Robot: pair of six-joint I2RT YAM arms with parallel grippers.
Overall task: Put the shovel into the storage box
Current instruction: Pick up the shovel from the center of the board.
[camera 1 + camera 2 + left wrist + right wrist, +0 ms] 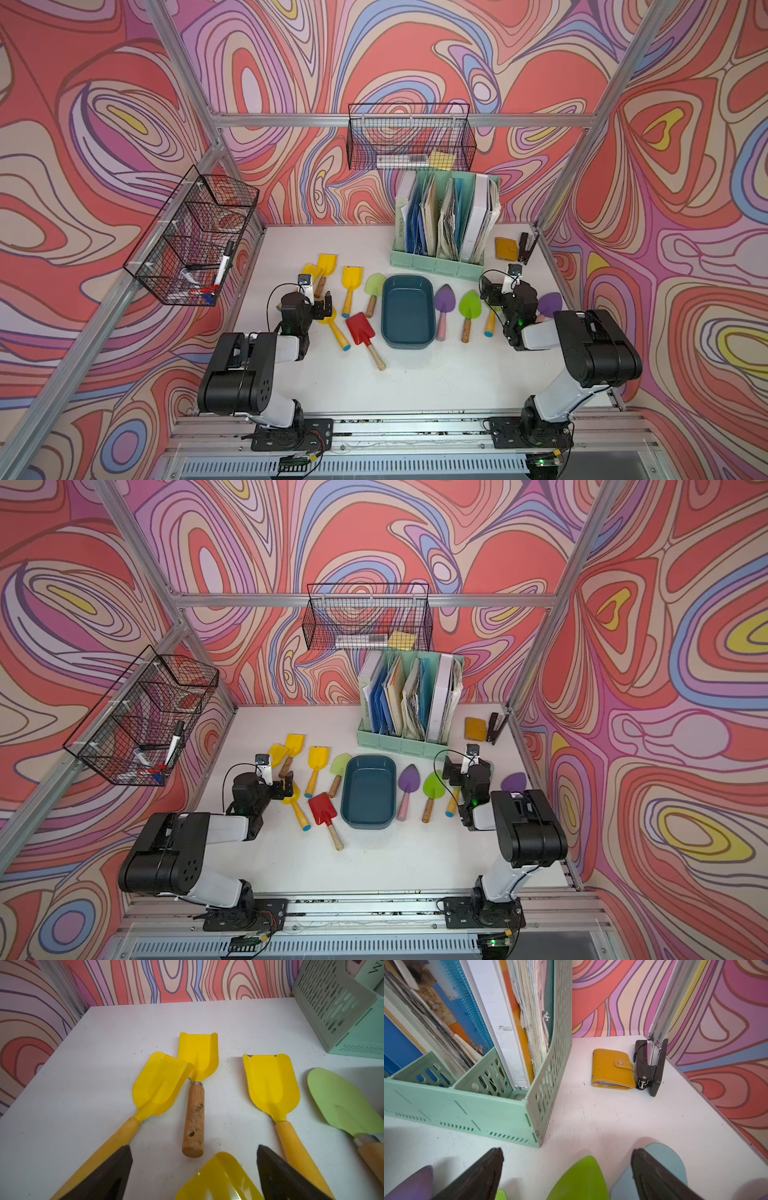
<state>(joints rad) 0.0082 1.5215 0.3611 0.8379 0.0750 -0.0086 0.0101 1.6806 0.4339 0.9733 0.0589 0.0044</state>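
A: Starting left, what's hard to make out?

B: The left hand (193,1147) hangs over the yellow shovels (351,286), its fingers (108,1172) apart with nothing between them. Its wrist covers part of the leftmost blade in both top views. The blue-tipped shovel (334,328) under it shows mostly handle, pointing to 5 o'clock, and the wrist view cuts its blade off.

A: And on the right?

B: The right hand (566,1150), also spread and holding nothing, hides the blade of an orange-handled shovel (490,324). At its 3 o'clock the arm covers most of the handle of a purple blade (549,303). A pale blue blade (664,1159) sits half behind a finger in the wrist view.

A: The shovels in plain sight?

B: All flat on the table (415,386), outside the box (407,311). At the box's 9 o'clock is a pale green shovel (374,286) and, toward 7, a red shovel (360,330), both wooden-handled. At 3 o'clock is a purple shovel (444,299) with a pink handle, then a green shovel (469,307).

A: The box itself?

B: Mid-table, dark teal, shallow, with rounded corners and long sides running 12 to 6.
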